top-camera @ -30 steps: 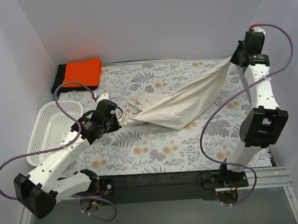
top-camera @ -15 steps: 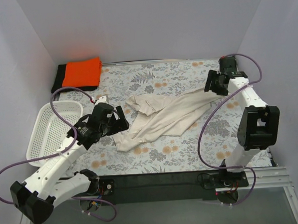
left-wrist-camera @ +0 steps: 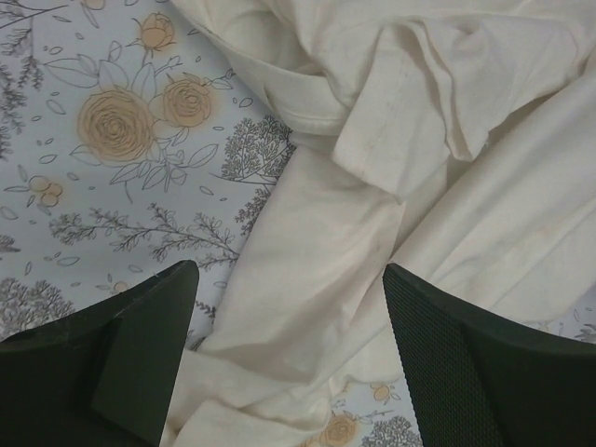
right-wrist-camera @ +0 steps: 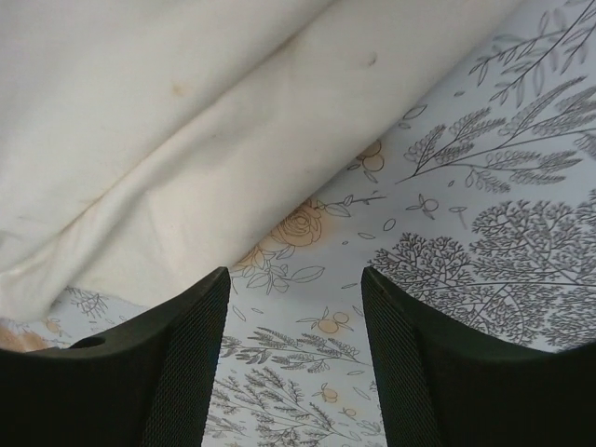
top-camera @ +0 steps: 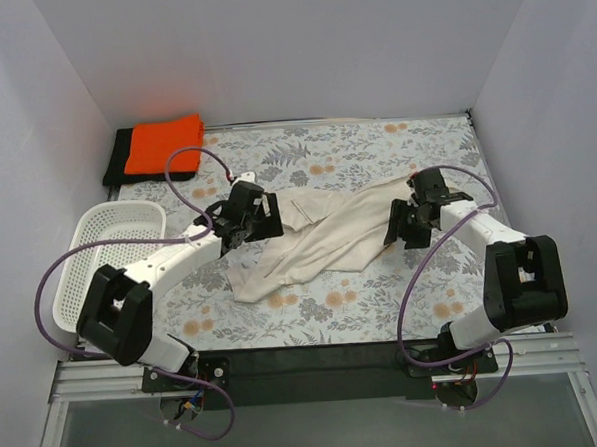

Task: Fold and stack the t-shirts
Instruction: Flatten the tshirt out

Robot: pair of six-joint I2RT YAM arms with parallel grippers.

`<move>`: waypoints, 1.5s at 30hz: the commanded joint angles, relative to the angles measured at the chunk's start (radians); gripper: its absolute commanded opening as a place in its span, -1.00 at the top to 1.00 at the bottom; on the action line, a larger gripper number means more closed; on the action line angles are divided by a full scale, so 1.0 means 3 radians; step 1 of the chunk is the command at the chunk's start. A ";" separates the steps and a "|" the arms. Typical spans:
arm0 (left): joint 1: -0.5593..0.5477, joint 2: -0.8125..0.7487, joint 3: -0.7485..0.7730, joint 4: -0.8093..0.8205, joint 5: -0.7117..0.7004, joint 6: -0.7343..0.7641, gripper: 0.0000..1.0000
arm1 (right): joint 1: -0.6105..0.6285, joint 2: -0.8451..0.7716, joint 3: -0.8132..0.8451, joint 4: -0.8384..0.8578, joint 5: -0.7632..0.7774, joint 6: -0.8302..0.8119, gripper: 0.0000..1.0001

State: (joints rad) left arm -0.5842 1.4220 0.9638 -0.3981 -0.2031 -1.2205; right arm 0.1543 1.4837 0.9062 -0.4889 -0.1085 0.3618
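The cream t-shirt [top-camera: 324,237] lies crumpled in a long heap across the middle of the floral table cover. My left gripper [top-camera: 270,219] hovers over its left end, open, with rumpled cream cloth [left-wrist-camera: 372,186] below its fingers [left-wrist-camera: 130,354] and nothing held. At the shirt's right end my right gripper [top-camera: 396,225] is open too. Bare floral cover shows between its fingers [right-wrist-camera: 186,354], and the shirt's edge [right-wrist-camera: 186,140] lies just ahead. The folded orange t-shirt [top-camera: 164,143] rests on the black t-shirt [top-camera: 115,163] at the back left corner.
A white perforated basket [top-camera: 98,264] stands at the left edge of the table. Grey walls close in the back and both sides. Purple cables loop beside each arm.
Both grippers opened and let go of the cream t-shirt, which dropped from its stretched hold onto the table. Both arms then came down and inward, close over its two ends.
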 commanded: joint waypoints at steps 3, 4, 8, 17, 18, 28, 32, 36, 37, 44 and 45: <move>0.0015 0.0419 0.0167 0.0560 0.0150 0.0223 -0.48 | 0.0079 0.0009 -0.0172 0.0330 -0.0134 0.0225 -0.09; 0.0010 0.0581 0.0223 0.0570 0.0161 0.0233 -0.48 | 0.0079 0.0019 -0.0193 0.0402 -0.0175 0.0246 -0.09; 0.0010 0.0884 0.0381 0.0591 0.0222 0.0279 -0.46 | 0.0079 0.0121 -0.0219 0.0520 -0.0241 0.0323 -0.09; 0.0004 0.1350 0.0525 0.0636 0.0212 0.0310 -0.19 | 0.0084 0.0331 -0.0219 0.0653 -0.0206 0.0420 -0.05; 0.0009 0.1416 0.0535 0.0647 0.0197 0.0295 -0.13 | 0.0084 0.0356 -0.0219 0.0663 -0.0201 0.0415 -0.04; 0.0367 0.1407 0.0684 0.0524 -0.0085 0.0055 1.00 | -0.0206 0.0347 0.0082 0.0265 0.0192 0.0124 0.97; 0.0786 0.1126 0.0740 0.0310 0.0043 -0.0032 1.00 | -0.0635 0.0122 0.0644 -0.0414 0.0765 -0.0229 0.97; 0.0914 0.1308 0.0775 0.0263 0.0186 -0.0063 0.83 | -0.0724 0.0243 0.1120 -0.0692 0.0970 -0.0322 0.66; 0.0950 0.1395 0.0887 0.0223 0.0282 -0.0068 0.66 | -0.0724 0.0315 0.1151 -0.0692 0.0904 -0.0311 0.47; 0.0915 0.0789 0.0833 0.0018 0.0631 -0.0053 -0.48 | -0.0163 0.0270 0.1315 -0.0687 0.0500 -0.0500 -0.04; 0.0864 0.0691 0.0650 -0.0028 0.0667 -0.0053 -0.48 | -0.0060 0.0260 0.1305 -0.0677 0.0490 -0.0516 -0.03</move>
State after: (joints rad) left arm -0.3023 1.7813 1.2179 -0.3592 -0.0616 -1.2385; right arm 0.0189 1.5719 1.2575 -0.6697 0.0887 0.2569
